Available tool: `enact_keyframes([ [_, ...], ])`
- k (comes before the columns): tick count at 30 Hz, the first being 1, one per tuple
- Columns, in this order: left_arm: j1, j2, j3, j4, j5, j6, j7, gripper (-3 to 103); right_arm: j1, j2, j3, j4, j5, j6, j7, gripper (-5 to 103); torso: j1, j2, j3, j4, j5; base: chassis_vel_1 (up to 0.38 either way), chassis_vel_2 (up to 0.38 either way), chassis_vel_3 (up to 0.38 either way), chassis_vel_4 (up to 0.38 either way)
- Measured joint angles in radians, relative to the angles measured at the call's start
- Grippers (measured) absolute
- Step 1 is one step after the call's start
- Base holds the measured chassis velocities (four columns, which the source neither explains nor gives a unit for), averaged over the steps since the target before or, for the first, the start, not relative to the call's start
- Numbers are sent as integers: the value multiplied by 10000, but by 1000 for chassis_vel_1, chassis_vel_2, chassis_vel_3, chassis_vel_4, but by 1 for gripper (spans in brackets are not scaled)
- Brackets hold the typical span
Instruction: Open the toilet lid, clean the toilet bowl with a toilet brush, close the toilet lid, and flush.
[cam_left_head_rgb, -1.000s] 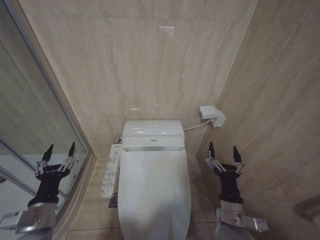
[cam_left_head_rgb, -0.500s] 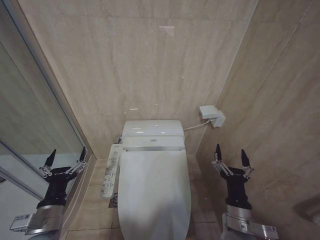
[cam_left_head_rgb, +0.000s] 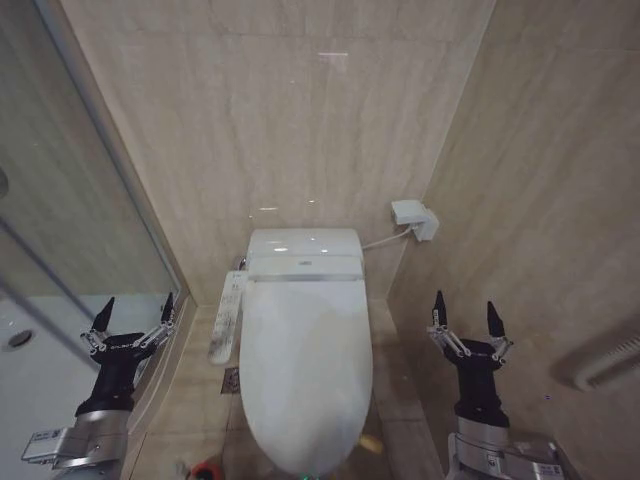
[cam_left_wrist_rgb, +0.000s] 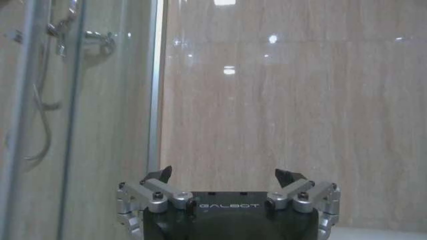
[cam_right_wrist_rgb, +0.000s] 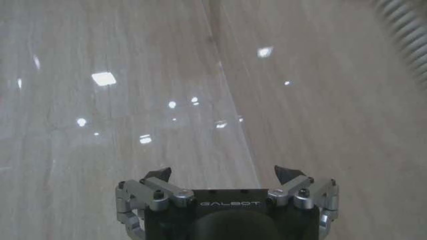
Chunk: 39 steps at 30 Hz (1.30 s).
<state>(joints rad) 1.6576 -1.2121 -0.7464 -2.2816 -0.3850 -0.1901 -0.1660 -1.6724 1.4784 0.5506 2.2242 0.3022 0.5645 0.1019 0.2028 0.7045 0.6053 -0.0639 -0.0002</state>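
Observation:
The glossy white toilet lid (cam_left_head_rgb: 303, 370) lies shut over the toilet, hiding the toilet bowl beneath it. A small yellow piece (cam_left_head_rgb: 371, 443) sits by the lid's front right rim. The toilet brush is partly in view at the bottom edge of the head view. In the head view my left gripper (cam_left_head_rgb: 137, 305) is held up open to the left of the toilet, beside the glass. My right gripper (cam_left_head_rgb: 465, 305) is held up open to the toilet's right, near the side wall. Each wrist view shows its own gripper open with nothing between the fingers: the left gripper (cam_left_wrist_rgb: 227, 175) faces the back wall, and the right gripper (cam_right_wrist_rgb: 223, 172) faces the wall corner.
A white button strip (cam_left_head_rgb: 229, 318) runs along the toilet's left side. A glass shower partition (cam_left_head_rgb: 60, 230) closes off the left, and tiled walls stand behind and to the right. A white wall box (cam_left_head_rgb: 415, 218) hangs at the back right. A red toilet brush holder (cam_left_head_rgb: 207, 470) stands on the floor at front left.
The whole head picture has shifted because the camera moved. The toilet's front end and the red toilet brush holder have come into view. Both grippers stay open and raised.

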Motion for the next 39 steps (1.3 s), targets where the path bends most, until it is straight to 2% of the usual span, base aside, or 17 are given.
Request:
enact_keyframes([
  [5,-21,-20,2,76,3,0,32,100,58,3,-36,-139,-13,49,17,100,0,0,-1,-7,-2,264,-268,-249,249],
  [7,-59,-51,63,130,25,14,41,100,117,-2,-54,-255,-13,69,31,100,2,-1,2,3,1,287,-309,-288,296],
  [10,-143,-61,123,197,57,28,59,100,161,-6,-53,-342,-6,95,49,100,2,-1,1,0,7,371,-304,-307,329],
  [11,-210,-63,174,260,79,42,71,100,201,-6,-46,-396,-3,107,58,100,1,0,1,-5,-3,331,-361,-375,356],
  [15,-343,-50,269,413,97,63,87,100,293,52,-41,-511,-8,112,75,100,1,0,1,-1,11,375,-366,-372,377],
  [18,-427,-14,299,509,97,66,92,100,344,125,-82,-578,-14,127,112,100,-1,1,0,-3,-7,378,-400,-372,359],
  [20,-500,44,308,594,84,67,94,100,397,189,-122,-656,-32,128,146,100,-3,1,0,1,15,331,-346,-343,347],
  [21,-535,76,314,648,75,68,96,100,418,222,-127,-682,-48,127,147,100,-6,4,-3,-5,0,260,-334,-254,288],
  [24,-584,119,317,723,59,66,96,100,454,263,-129,-720,-66,128,148,100,-8,5,-4,-1,-2,242,-260,-244,266],
  [27,-676,200,361,852,41,63,96,100,491,335,-128,-763,-80,127,144,100,-9,6,-5,6,0,136,-17,-127,140],
  [28,-708,218,379,883,38,63,95,100,493,359,-124,-777,-92,127,144,100,-8,5,-3,4,-4,-7,36,-79,13],
  [29,-773,243,418,927,34,63,97,100,496,393,-116,-796,-111,126,150,100,-2,2,1,-10,0,-51,-43,-30,13],
  [30,-838,269,448,970,31,63,96,100,500,417,-113,-806,-130,126,150,100,4,0,3,-5,11,-51,22,40,-44],
  [33,-956,308,526,1065,25,63,96,100,497,471,-93,-813,-174,125,186,100,12,-3,6,-7,-3,-76,23,76,-53],
  [34,-993,322,556,1095,24,63,95,100,492,490,-91,-816,-194,116,237,100,13,-4,6,2,5,-91,90,73,-45],
  [39,-1070,349,610,1153,19,57,92,100,468,559,-70,-850,-367,99,336,100,9,-4,4,1,1,-25,48,51,-9],
])
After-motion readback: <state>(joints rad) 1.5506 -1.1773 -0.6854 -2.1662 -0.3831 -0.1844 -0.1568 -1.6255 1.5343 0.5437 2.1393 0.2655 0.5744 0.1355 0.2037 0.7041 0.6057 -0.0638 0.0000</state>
